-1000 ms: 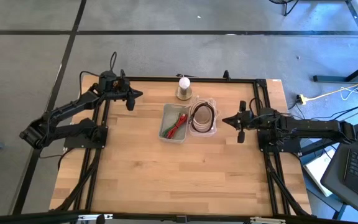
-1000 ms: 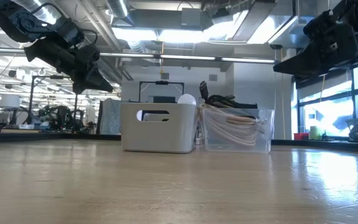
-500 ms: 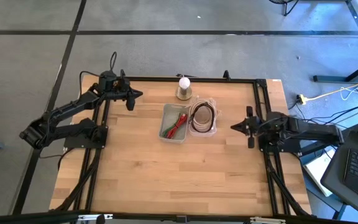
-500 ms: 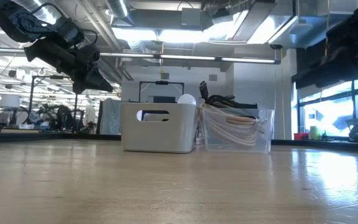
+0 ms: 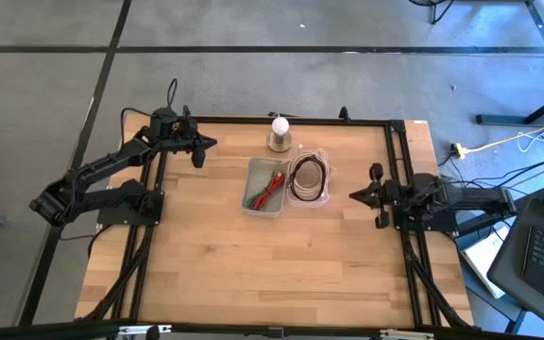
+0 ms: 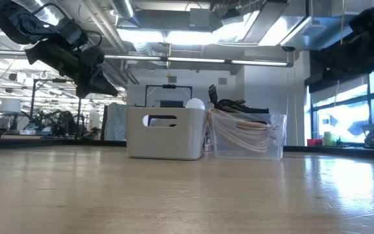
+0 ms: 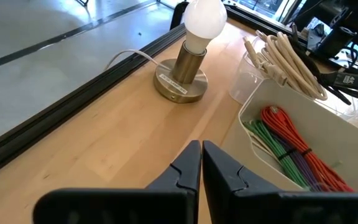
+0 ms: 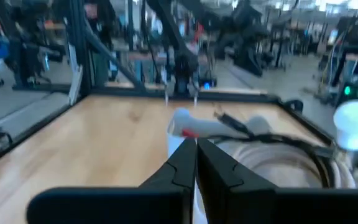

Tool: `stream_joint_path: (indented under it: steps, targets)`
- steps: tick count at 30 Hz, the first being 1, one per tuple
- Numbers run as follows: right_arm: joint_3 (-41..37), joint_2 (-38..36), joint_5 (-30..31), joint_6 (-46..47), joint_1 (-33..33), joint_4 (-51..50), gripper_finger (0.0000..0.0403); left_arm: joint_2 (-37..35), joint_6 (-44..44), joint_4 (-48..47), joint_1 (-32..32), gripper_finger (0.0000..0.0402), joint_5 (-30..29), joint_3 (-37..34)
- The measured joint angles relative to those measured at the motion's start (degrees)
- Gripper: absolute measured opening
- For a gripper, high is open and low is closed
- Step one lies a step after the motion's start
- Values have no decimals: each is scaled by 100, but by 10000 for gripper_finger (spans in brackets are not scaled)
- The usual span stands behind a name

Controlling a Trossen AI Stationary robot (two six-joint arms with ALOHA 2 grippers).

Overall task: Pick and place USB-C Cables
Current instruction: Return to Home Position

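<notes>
High view: shows short folded red, green and purple USB-C cable bundles (image 5: 270, 189) inside the grey rectangular plastic bin (image 5: 248, 194) just toward 12 o'clock of table centre, cream-white coils and one black loop (image 5: 308, 178) filling the clear plastic bin (image 5: 328, 189) touching it at 3 o'clock. Risks snagging cable loops standing above the clear rim on any low sweep across the bins, or clipping the white bulb on its round brass base (image 5: 280, 132) at 12 o'clock. Finds the left gripper (image 5: 211, 144) raised at 10 o'clock, fingers pressed together on nothing, pointing toward the bulb; places the right gripper (image 5: 354, 195) at 3 o'clock near the table edge, fingers closed, empty, aimed at the bins.
</notes>
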Motion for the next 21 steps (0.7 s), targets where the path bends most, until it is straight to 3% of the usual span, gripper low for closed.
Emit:
stream_joint_path:
  steps: [4, 21]
  targets:
    - [-289, 2, -29, 2, 72, 793, 19, -2, 0, 4, -1, 11, 2, 0]
    - [-289, 49, -53, 0, 312, 786, 19, -1, 0, 4, -2, 10, 0, 0]
